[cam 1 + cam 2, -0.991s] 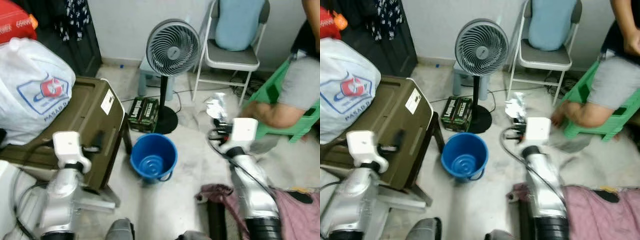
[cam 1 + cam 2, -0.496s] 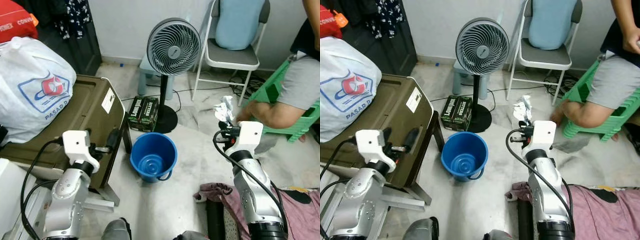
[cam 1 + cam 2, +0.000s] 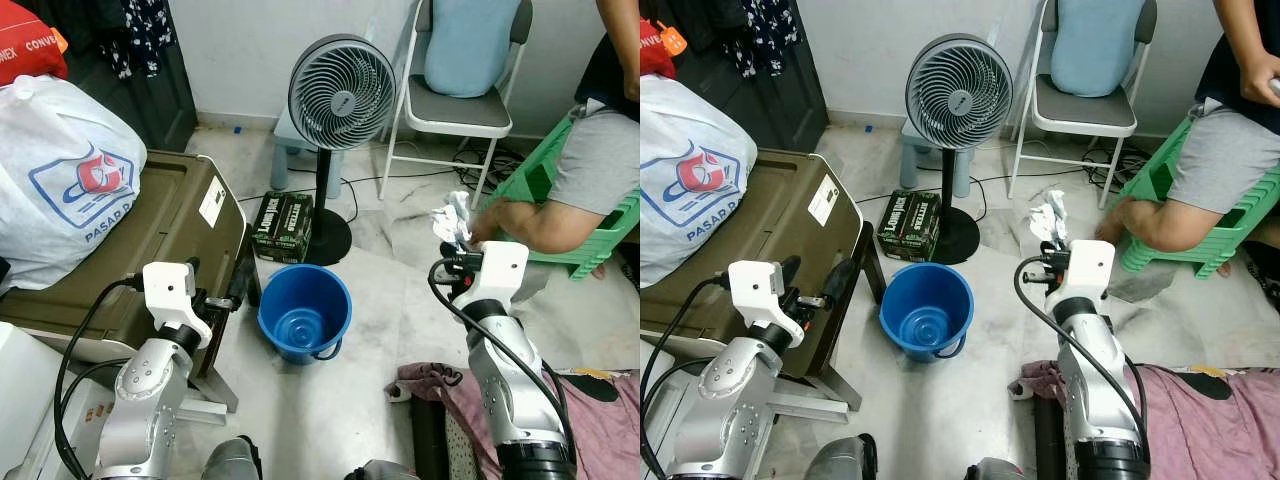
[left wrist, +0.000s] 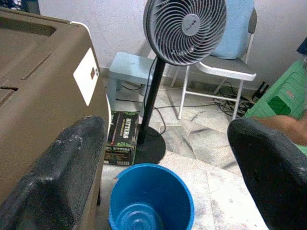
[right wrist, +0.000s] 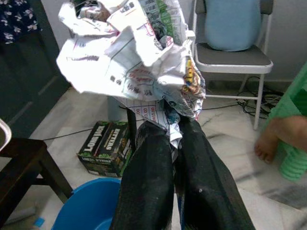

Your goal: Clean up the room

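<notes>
Landmark: blue bucket [image 3: 305, 312] on the floor, in front of the standing fan [image 3: 342, 93]
Brown storage box [image 3: 165, 240]: just left of the bucket, unmoved
Left end effector [image 3: 238, 290]: fingers spread wide, empty, now raised beside the bucket's left rim
Right end effector [image 5: 173, 143]: clamped on the crumpled paper [image 5: 132, 57], at about the same height as a second ago, right of the bucket
Meaning: trash is in hand; it likely needs carrying left over the bucket
</notes>
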### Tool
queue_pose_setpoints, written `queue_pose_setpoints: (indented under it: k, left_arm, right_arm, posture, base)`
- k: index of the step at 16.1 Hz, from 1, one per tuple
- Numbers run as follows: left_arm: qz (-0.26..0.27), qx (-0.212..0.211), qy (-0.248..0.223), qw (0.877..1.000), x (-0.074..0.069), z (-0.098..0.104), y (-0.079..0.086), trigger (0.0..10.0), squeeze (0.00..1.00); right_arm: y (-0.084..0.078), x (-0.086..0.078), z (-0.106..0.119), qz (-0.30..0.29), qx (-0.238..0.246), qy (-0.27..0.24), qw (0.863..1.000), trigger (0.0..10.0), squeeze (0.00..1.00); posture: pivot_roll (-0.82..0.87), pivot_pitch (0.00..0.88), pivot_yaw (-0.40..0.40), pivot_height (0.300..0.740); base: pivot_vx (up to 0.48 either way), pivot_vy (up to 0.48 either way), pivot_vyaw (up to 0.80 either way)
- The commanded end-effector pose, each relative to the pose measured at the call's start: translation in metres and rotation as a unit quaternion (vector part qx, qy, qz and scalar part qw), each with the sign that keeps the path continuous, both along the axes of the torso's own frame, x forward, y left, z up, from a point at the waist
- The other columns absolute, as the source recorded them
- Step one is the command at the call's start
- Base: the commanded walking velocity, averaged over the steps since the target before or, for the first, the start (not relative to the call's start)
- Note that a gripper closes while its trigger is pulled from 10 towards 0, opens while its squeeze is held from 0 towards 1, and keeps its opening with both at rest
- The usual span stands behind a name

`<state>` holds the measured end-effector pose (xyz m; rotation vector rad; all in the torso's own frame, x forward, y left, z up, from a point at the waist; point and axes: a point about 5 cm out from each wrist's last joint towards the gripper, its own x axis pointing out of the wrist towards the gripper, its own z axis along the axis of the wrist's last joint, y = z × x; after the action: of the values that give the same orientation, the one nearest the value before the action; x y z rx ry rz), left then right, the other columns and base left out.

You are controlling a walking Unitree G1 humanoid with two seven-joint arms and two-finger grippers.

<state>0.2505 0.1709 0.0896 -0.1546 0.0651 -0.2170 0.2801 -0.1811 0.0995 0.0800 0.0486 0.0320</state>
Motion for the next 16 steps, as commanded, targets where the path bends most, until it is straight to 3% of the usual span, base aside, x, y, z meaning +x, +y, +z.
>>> queue_pose_setpoints:
  k: [1, 5, 16]
  left_arm:
    - [0.003, 0.001, 0.008, 1.000, 0.0004, -0.0022, 0.0019, 10.0, 0.00]
    - [-0.008, -0.008, 0.004, 1.000, 0.0011, -0.0009, 0.0000, 10.0, 0.00]
    - [-0.013, -0.015, 0.005, 1.000, 0.0019, -0.0008, -0.0013, 10.0, 0.00]
  right_arm:
    - [0.0032, 0.0014, 0.0037, 0.015, -0.002, -0.006, 1.000, 10.0, 0.00]
    - [0.0022, 0.0016, 0.0032, 0.010, -0.002, -0.003, 1.000, 10.0, 0.00]
    - [0.0016, 0.0024, 0.0017, 0.012, -0.005, 0.003, 1.000, 10.0, 0.00]
  posture:
    - [-0.01, 0.092, -0.069, 0.740]
    - [-0.01, 0.092, -0.068, 0.740]
    - [-0.01, 0.093, -0.069, 0.740]
  base:
    - [0.000, 0.000, 0.00]
    - [0.000, 0.000, 0.10]
    - [0.278, 0.000, 0.00]
